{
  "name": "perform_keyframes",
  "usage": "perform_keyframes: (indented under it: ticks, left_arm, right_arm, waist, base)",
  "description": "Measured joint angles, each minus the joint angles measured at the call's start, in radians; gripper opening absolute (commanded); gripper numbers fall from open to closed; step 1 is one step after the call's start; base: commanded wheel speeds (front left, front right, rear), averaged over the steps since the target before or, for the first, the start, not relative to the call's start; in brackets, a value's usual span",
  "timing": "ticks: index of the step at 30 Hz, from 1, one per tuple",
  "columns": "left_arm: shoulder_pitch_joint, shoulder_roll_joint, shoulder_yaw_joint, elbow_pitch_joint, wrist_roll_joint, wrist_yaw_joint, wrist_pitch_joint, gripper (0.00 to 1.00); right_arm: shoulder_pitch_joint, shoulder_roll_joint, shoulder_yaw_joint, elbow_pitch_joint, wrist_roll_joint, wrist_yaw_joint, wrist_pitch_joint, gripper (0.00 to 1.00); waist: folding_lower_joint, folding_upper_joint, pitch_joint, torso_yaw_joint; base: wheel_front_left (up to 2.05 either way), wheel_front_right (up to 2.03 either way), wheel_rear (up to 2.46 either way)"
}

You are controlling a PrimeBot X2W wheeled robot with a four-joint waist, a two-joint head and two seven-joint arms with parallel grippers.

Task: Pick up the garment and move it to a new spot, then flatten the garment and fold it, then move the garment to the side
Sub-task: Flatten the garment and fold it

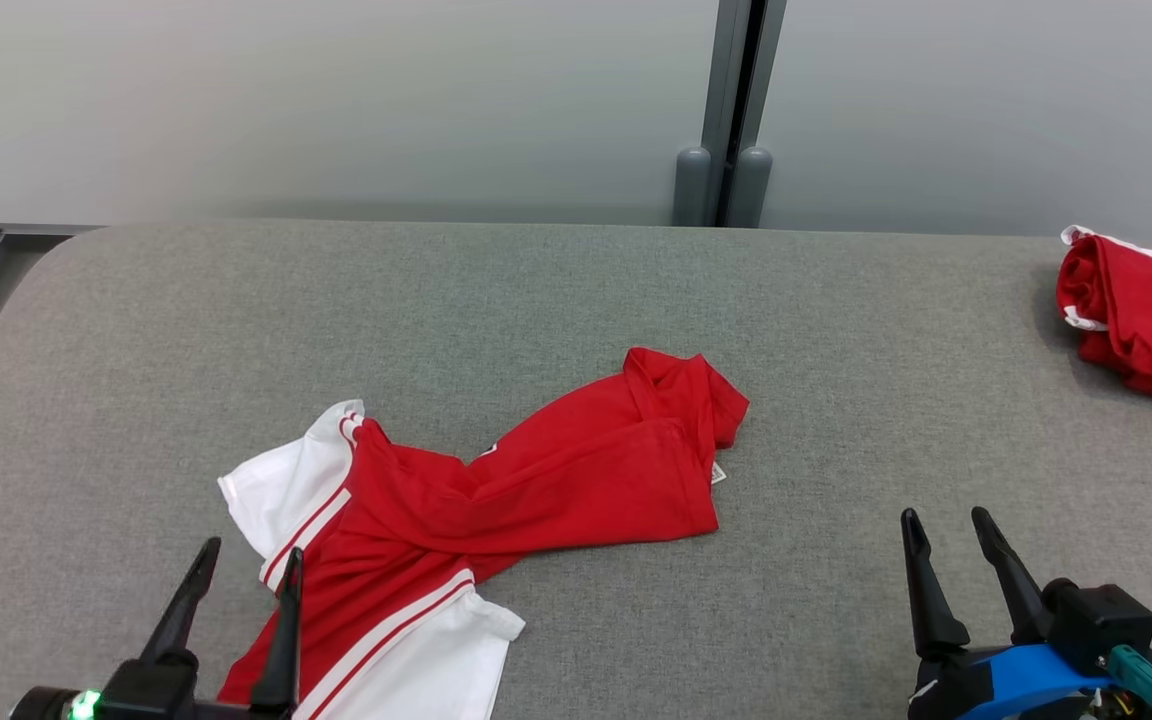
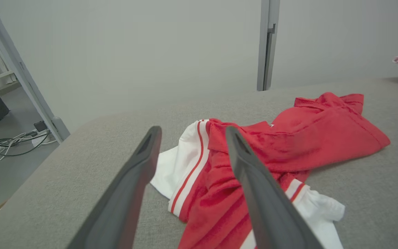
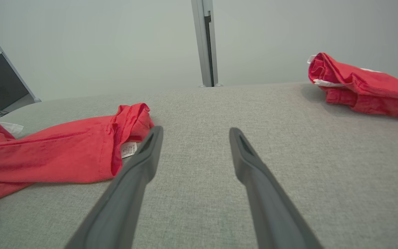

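The garment [image 1: 496, 500] is a red shirt with white, red-striped sleeves, lying crumpled on the grey padded table [image 1: 576, 300], left of centre. In the left wrist view the garment [image 2: 271, 152] spreads out beyond the fingers. My left gripper [image 1: 251, 565] is open at the lower left, above the table by the garment's far-left white sleeve, with nothing between its fingers. My right gripper [image 1: 941, 525] stands open over bare table at the lower right, well right of the garment. The right wrist view shows the garment's [image 3: 64, 152] red hem and label left of the open fingers.
A second red garment [image 1: 1146, 320] lies bunched at the table's far right edge, also seen as a red garment [image 3: 361, 86] from the right wrist. A grey wall with a vertical post [image 1: 731, 110] stands behind the table. A metal frame leg [image 2: 22, 76] and cables [image 2: 2, 145] are off the left edge.
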Motion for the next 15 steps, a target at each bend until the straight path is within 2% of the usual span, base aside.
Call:
perform_keyframes:
  ticks: [4, 9, 15]
  left_arm:
    - [0.005, -0.023, 0.030, -0.046, 0.005, 0.000, 0.000, 1.00]
    - [-0.001, -0.101, 0.080, -0.088, 0.014, 0.000, -0.001, 1.00]
    - [-0.040, -0.189, 0.131, -0.061, 0.027, -0.018, -0.001, 1.00]
  right_arm:
    - [0.001, 0.000, -0.001, 0.005, -0.001, 0.000, 0.000, 1.00]
    - [0.002, 0.000, 0.008, 0.009, -0.003, 0.000, 0.000, 1.00]
    - [0.002, 0.000, 0.012, 0.008, -0.003, 0.000, 0.000, 1.00]
  waist:
    - [0.0000, 0.0002, -0.007, 0.000]
    - [0.0000, 0.0002, -0.020, -0.013]
    - [0.0000, 0.0002, -0.027, -0.038]
  base:
    - [0.00, 0.00, 0.00]
    - [0.00, 0.00, 0.00]
    - [0.00, 0.00, 0.00]
